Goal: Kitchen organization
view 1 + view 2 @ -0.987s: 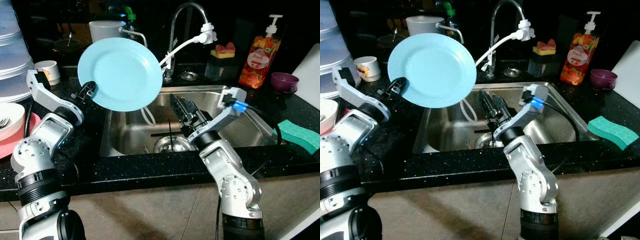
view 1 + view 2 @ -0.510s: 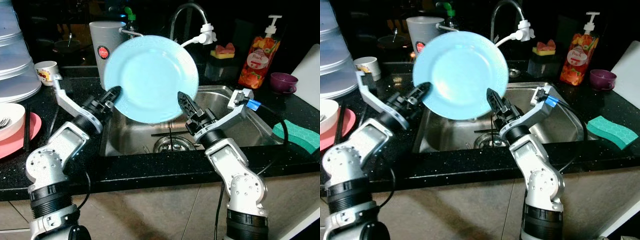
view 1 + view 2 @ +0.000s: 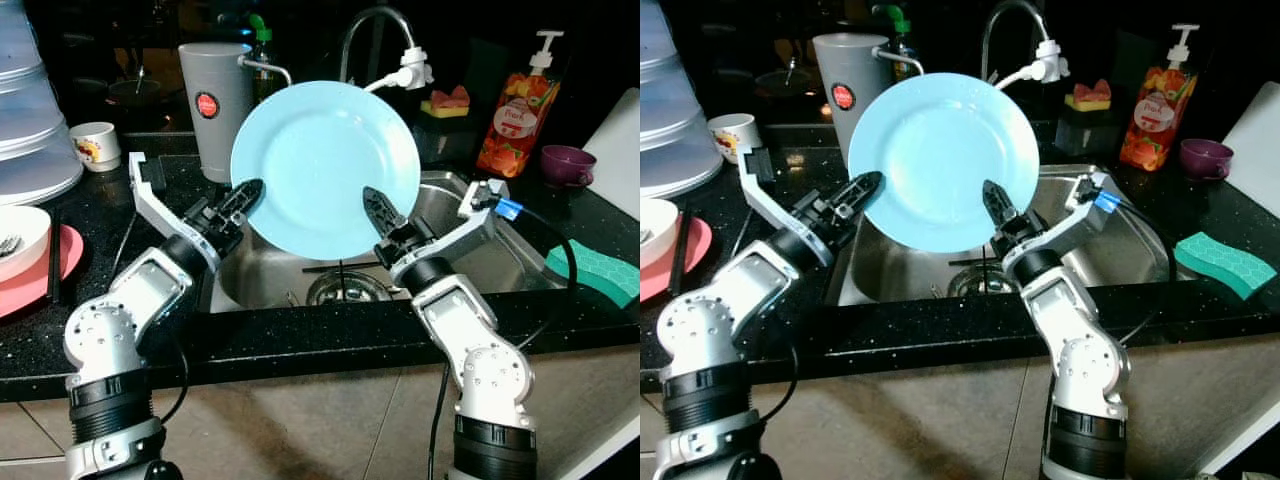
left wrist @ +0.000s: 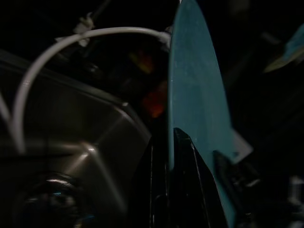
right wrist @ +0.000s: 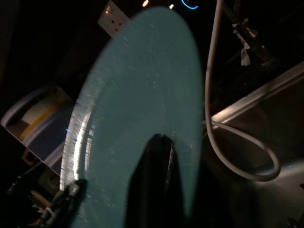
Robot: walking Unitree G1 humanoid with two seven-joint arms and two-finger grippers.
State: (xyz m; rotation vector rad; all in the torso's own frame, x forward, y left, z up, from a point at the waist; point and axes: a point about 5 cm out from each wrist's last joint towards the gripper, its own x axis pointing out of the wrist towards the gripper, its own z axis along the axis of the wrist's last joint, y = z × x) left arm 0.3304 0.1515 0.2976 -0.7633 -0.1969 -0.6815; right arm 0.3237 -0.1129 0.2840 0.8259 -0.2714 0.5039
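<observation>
- A pink plate (image 3: 40,285) with a white bowl (image 3: 20,232) on it sat far to the left on the black counter (image 3: 300,335).
- A small white cup (image 3: 97,143) and a tall grey cup (image 3: 214,95) stood farther back.
- The left gripper (image 3: 243,193) was pinched shut on the left edge of the light blue plate (image 3: 325,170). In the left wrist view its black fingers (image 4: 183,142) sat on both sides of the thin rim.
- The plate was held up on its edge above the steel sink (image 3: 480,255), in front of the faucet (image 3: 375,30).
- The right gripper (image 3: 378,208) was at the plate's lower right edge. I could not tell if its fingers were closed on the plate.
- The plate looked hard and smooth, so it would likely slip and could break if dropped. The rim looked like the best place to hold it, one gripper on each side.
- A soap bottle (image 3: 515,105), a purple cup (image 3: 568,163) and a green sponge (image 3: 600,270) were on the right.
</observation>
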